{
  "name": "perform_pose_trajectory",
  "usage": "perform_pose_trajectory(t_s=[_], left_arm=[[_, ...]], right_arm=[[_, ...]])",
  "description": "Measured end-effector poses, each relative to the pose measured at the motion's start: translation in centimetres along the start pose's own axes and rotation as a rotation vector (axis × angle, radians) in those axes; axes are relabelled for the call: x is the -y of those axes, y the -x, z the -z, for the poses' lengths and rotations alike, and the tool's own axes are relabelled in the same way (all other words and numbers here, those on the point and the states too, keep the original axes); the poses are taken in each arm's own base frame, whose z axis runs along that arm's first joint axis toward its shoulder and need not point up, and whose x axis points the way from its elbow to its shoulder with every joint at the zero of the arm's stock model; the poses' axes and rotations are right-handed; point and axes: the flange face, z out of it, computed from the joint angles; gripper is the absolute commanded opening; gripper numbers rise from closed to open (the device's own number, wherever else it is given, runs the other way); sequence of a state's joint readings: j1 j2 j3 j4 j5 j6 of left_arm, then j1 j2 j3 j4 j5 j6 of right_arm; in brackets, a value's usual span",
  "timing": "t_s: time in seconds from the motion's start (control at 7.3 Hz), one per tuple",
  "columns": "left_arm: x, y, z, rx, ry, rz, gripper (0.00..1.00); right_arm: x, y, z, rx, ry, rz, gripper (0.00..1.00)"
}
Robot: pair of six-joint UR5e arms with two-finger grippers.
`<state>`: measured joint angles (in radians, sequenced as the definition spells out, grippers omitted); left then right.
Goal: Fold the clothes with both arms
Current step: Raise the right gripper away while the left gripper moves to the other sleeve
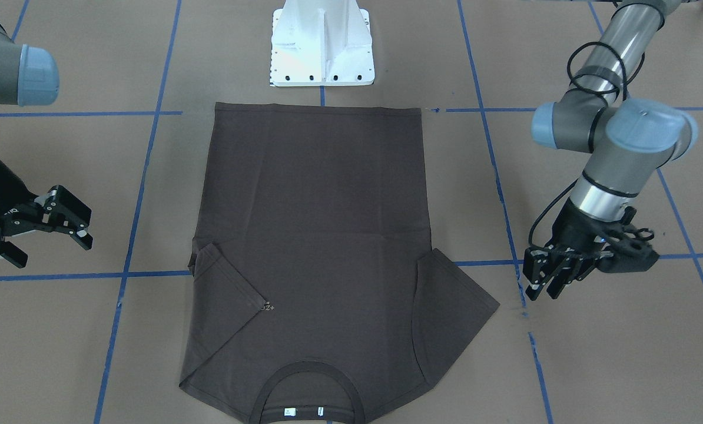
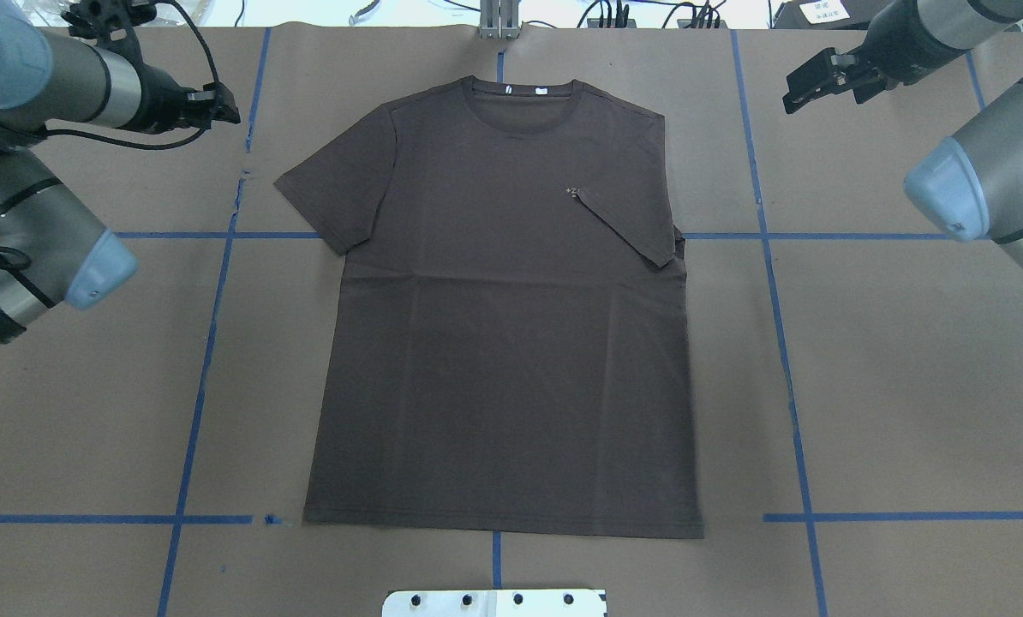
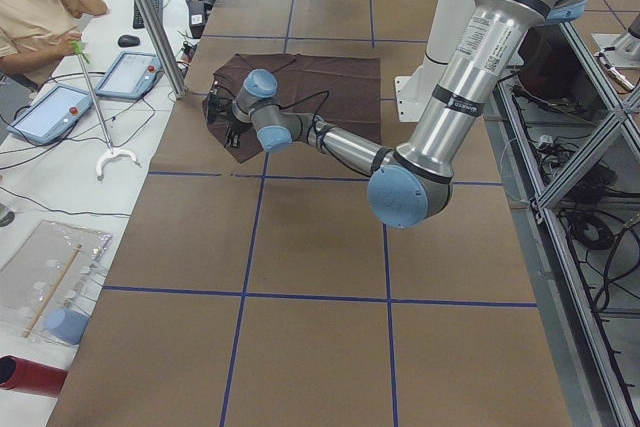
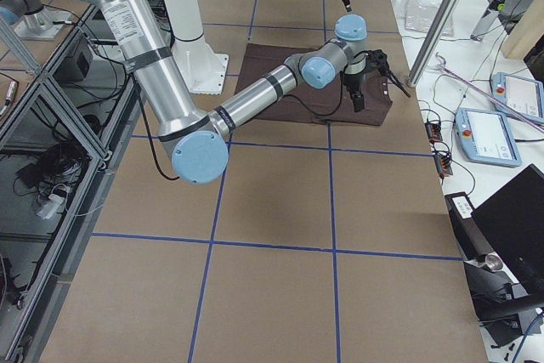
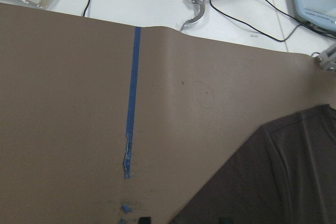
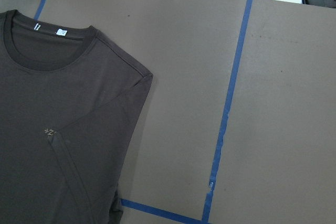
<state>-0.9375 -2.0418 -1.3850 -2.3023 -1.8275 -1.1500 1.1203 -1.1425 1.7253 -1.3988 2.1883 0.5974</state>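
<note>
1. The T-shirt lies flat in the middle of the table, with its collar at the far side.
2. Its right sleeve is folded inward and half hides the logo.
3. The left gripper hovers to the left of the shirt with its jaws parted, and the right gripper gapes wide on the right.

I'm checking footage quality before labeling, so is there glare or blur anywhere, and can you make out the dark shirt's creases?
Front-facing view: the white pedestal base is blown out, while the T-shirt shows faint creases. Overhead view: the bright strip along the top washes out. Right wrist view: sharp, chest logo crisp. No motion blur in any view.
</note>
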Motion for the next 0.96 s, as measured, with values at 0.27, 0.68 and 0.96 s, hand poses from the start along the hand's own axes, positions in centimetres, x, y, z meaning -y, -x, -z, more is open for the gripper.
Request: perform_pose_trajectory(t_s=[0.27, 0.68, 0.96], left_arm=[[-1.9, -0.4, -4.0, 0.063, -0.021, -0.007, 0.49], [-4.1, -1.1, -6.9, 0.064, -0.016, -0.028, 0.49], [-5.8, -1.5, -7.9, 0.060, 0.004, -0.047, 0.49]], right_arm=[[-0.3, -0.3, -0.1, -0.003, 0.000, -0.001, 1.00], [-0.4, -0.5, -0.1, -0.006, 0.000, -0.003, 1.00], [-0.3, -0.6, -0.2, -0.015, -0.004, -0.004, 1.00]])
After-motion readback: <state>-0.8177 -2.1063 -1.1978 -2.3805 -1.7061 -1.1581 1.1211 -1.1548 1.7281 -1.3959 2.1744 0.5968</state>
